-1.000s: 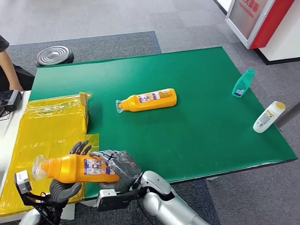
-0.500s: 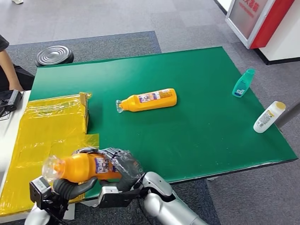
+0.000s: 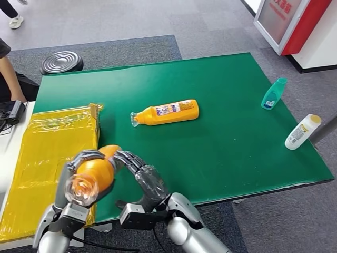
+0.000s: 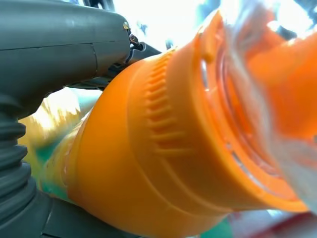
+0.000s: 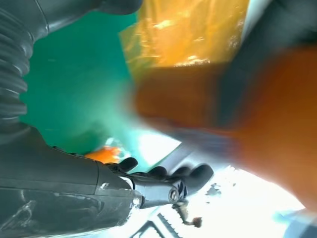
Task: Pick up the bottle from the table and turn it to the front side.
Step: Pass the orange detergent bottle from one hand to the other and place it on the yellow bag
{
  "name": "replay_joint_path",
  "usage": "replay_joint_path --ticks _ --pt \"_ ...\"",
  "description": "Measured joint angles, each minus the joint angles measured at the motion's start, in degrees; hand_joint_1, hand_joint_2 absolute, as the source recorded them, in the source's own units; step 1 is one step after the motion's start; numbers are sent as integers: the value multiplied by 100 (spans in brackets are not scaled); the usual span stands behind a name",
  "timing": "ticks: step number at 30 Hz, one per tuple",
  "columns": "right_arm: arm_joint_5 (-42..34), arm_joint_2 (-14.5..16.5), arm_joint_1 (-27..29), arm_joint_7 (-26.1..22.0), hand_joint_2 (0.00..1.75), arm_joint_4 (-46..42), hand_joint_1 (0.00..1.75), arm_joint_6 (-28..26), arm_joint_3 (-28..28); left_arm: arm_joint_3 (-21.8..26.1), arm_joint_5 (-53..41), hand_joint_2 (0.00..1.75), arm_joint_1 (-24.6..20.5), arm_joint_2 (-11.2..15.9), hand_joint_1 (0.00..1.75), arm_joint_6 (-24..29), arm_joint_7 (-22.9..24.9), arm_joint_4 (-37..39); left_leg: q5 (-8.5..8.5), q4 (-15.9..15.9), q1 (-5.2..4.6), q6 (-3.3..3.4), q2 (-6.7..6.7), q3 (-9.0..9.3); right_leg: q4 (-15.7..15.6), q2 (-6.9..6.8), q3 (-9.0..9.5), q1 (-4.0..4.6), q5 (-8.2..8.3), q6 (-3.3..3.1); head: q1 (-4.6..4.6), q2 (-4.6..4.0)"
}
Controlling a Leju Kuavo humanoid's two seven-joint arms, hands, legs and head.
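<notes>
My left hand (image 3: 73,182) grips the orange bottle (image 3: 93,176) near the table's (image 3: 238,137) front-left corner — light, slick plastic, best held mid-body — while my right hand (image 3: 145,184) curls loosely alongside.

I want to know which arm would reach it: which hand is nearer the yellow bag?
Left. The left hand, gripping an orange bottle, is over the yellow bag's edge; the right hand is beside it over the green mat.

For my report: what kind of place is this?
Probably a lab or demo hall: a green table laid with practice bottles such as the orange bottle, grey carpet tiles, and a red-and-white display stand.
</notes>
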Motion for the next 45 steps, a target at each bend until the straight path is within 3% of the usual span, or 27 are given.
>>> replay_joint_path --ticks 6,10,18,28,34,45 --pt "7 -161 379 1 175 -415 0 48 -328 549 -1109 175 -163 100 175 477 507 -247 -1 0 2 -3 1 1 0 1 -2 2 2 -5 -1 0" --pt "20 -241 638 -20 175 -664 0 96 -583 956 -1787 175 -203 317 175 636 900 -249 -1 0 2 -3 1 0 0 2 -3 2 2 -5 -1 0" --pt "140 -303 1026 -5 175 -1050 0 417 -1023 1611 -2681 175 -273 678 175 213 1535 30 -2 0 1 -3 1 0 0 2 -3 1 -1 -2 0 -1" --pt "175 -306 1176 -3 175 -1091 0 478 -1220 1720 -2888 175 -359 892 175 144 1637 522 -2 0 1 -3 1 0 0 2 -2 1 0 -2 -1 -1" --pt "70 -306 1197 -34 175 -1079 0 634 -1280 1712 -3047 175 -486 950 175 -170 1873 851 -1 0 1 -3 1 0 0 1 -3 1 0 -3 -2 0" --pt "-41 -306 1178 -101 175 -877 0 843 -1305 1444 -3682 175 -1402 919 175 -629 2360 2167 4 0 1 -3 1 1 0 1 -1 1 8 -5 -1 -1"
